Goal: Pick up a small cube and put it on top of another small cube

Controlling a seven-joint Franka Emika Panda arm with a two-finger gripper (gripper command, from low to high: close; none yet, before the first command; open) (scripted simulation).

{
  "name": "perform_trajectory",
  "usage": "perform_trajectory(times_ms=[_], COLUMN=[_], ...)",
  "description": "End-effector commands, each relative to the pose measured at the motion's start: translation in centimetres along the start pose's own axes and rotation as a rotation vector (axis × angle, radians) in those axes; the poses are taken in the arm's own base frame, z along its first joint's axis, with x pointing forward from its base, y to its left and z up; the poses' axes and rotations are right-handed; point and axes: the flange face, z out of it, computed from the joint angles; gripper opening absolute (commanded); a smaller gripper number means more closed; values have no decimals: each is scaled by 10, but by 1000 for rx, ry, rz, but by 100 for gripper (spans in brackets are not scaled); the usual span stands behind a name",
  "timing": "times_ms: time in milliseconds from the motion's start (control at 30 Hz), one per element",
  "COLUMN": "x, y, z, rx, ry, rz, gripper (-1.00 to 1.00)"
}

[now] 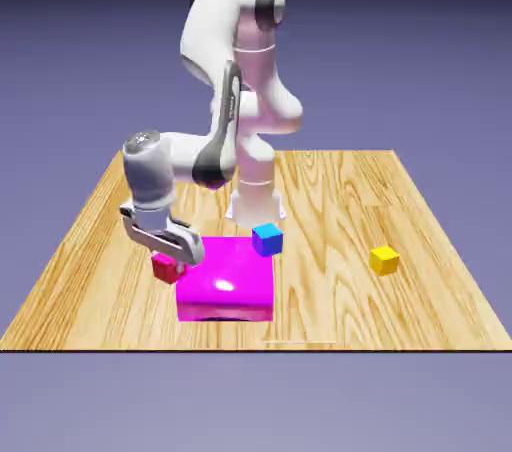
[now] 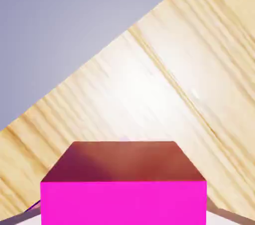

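Observation:
The small red cube (image 1: 165,268) is held in the air near the left edge of the large magenta block, seen from the exterior view. My gripper (image 1: 173,260) comes down on it from above and is shut on it. In the hand view the red cube (image 2: 123,179) fills the bottom middle, with a red top and a magenta front face, and it hides my fingertips. The small blue cube (image 1: 267,238), with its cyan top, stands at the magenta block's far right corner, apart from my gripper. It does not show in the hand view.
The large flat magenta block (image 1: 226,282) lies right beside the red cube. A yellow cube (image 1: 384,260) sits alone toward the exterior view's right. Behind the held cube, the hand view shows wooden table (image 2: 164,84) and its edge against the backdrop.

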Motion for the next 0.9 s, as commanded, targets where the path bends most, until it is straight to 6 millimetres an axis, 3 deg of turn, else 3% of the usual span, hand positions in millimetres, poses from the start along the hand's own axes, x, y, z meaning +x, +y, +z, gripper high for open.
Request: perform_trajectory(times_ms=[0, 233, 533, 567, 767, 800, 867], x=[-11, -110, -210, -210, -202, -202, -203], y=[3, 23, 78, 78, 80, 80, 79], z=[-6, -35, -47, -47, 22, 22, 11], rx=[-3, -30, -90, -90, -90, -90, -90], ry=[1, 17, 80, 80, 80, 80, 80], rz=[-38, -372, -782, -782, -782, -782, -782], gripper=[-100, -100, -100, -100, -100, 100, 100])
